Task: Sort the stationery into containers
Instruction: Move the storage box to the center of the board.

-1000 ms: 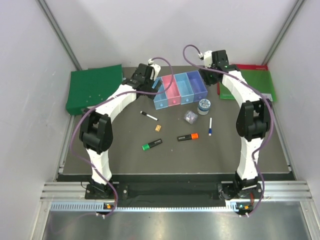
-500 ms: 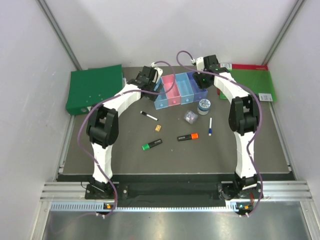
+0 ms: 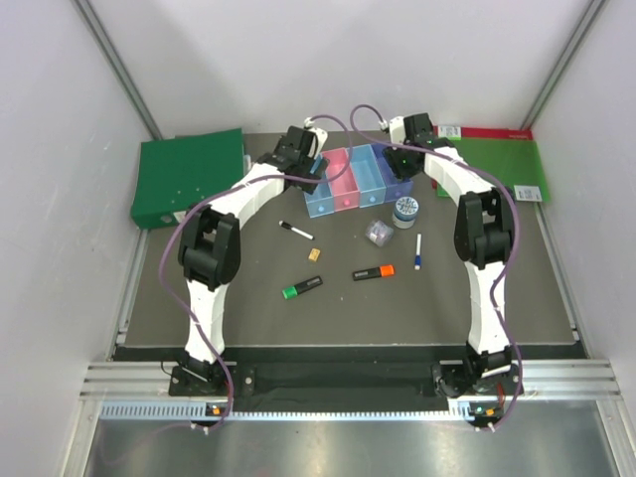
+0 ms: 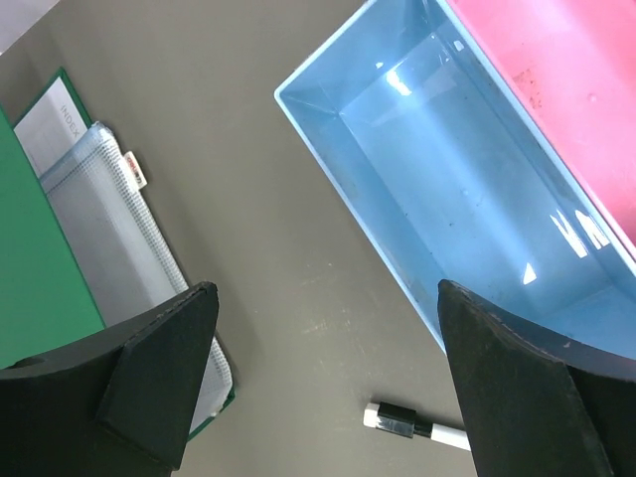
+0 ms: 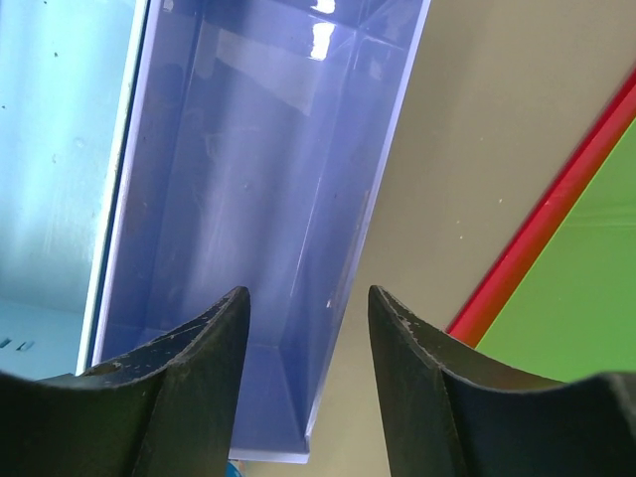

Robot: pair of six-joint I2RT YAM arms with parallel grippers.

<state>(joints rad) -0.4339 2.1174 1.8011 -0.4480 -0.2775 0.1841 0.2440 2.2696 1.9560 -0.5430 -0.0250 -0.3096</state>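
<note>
Green-capped highlighter (image 3: 301, 288), orange-capped highlighter (image 3: 374, 272), tan block (image 3: 314, 254), pen (image 3: 417, 251), marker (image 3: 296, 231), clip box (image 3: 376, 232) and tin (image 3: 404, 210) were shown loose on the desk (image 3: 248, 298). Beyond, left jaws were spread wide above the light blue tray (image 4: 467, 199); right jaws were parted astride one wall of the purple tray (image 5: 248, 149).

Nothing can be read for certain. The white label (image 4: 52, 124) on the green folder (image 4: 35, 268), at ten o'clock in the left wrist view, carries faint print too blurred to make out.

Purple-blue tray (image 5: 384, 169) wall stands inside the right tool (image 5: 308, 293) gap.
</note>
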